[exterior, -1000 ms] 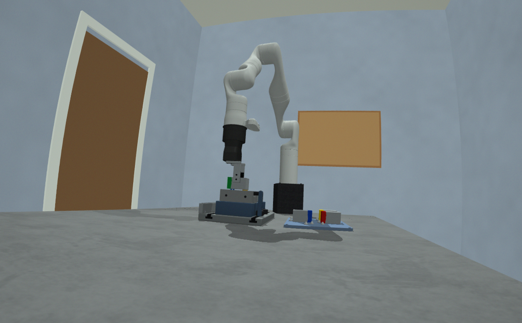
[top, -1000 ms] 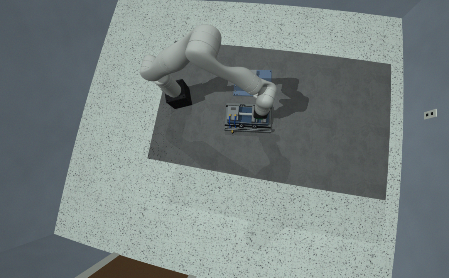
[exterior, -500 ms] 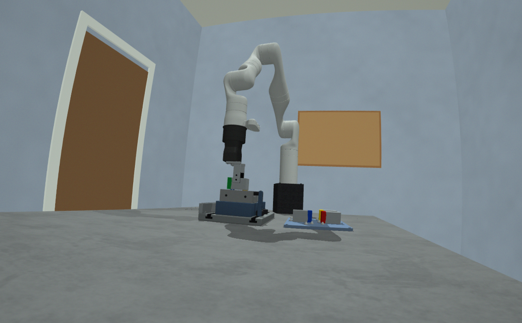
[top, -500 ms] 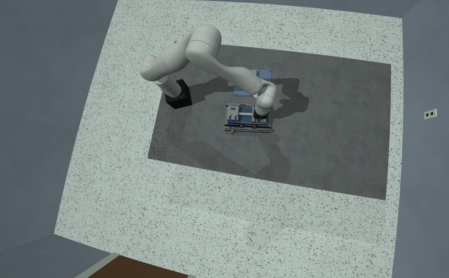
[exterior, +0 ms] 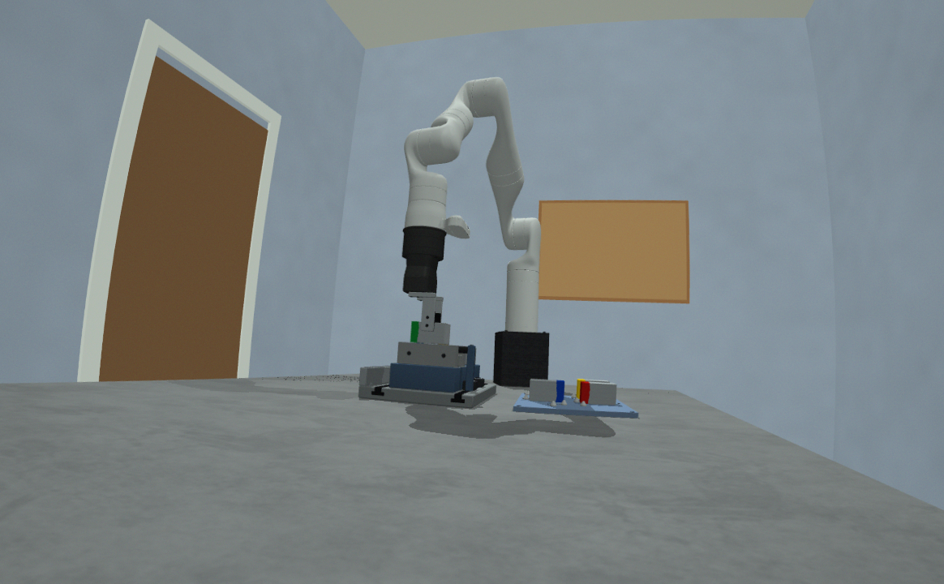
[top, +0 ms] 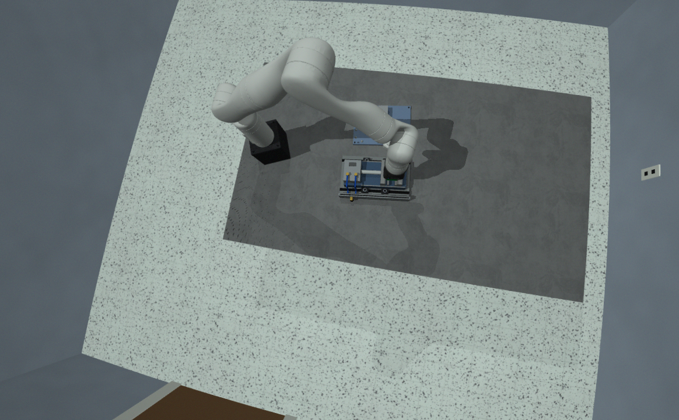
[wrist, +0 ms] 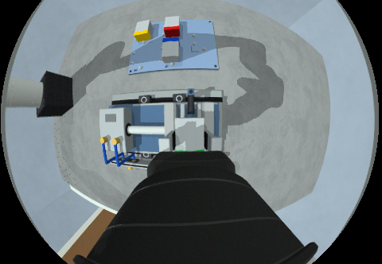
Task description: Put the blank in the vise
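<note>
My gripper (exterior: 430,325) is shut on the grey blank with the green end (exterior: 415,331) and holds it just above the milling vise (exterior: 428,375). The green end points left in the exterior view. In the wrist view the blank (wrist: 189,138) hangs over the vise's right part, near the end block with no hoses (wrist: 215,118); a sliver of green shows at the gripper's edge. The jaw with the blue hoses (wrist: 113,129) is at the left. In the top view the wrist (top: 396,167) covers the blank over the vise (top: 374,177). The fingertips are hidden.
The blue plate (exterior: 576,407) lies beside the vise with blanks with blue (exterior: 560,390), yellow and red (exterior: 584,392) ends; in the wrist view these are the yellow (wrist: 142,31), red (wrist: 172,29) and blue-ended (wrist: 170,48) blanks. The arm's black base (exterior: 520,358) stands behind.
</note>
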